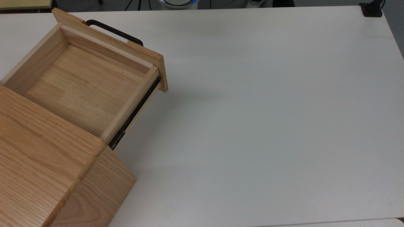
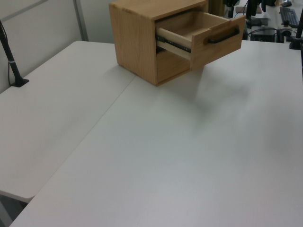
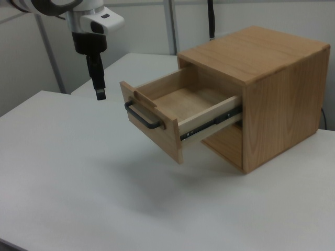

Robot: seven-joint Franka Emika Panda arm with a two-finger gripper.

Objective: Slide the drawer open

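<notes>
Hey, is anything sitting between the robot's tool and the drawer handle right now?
Nothing visible does. In the right view the tool hangs above the white table, to the right view's left of the handle on the pulled-out drawer, with only open air between them. The table in front of the drawer is bare.
</notes>
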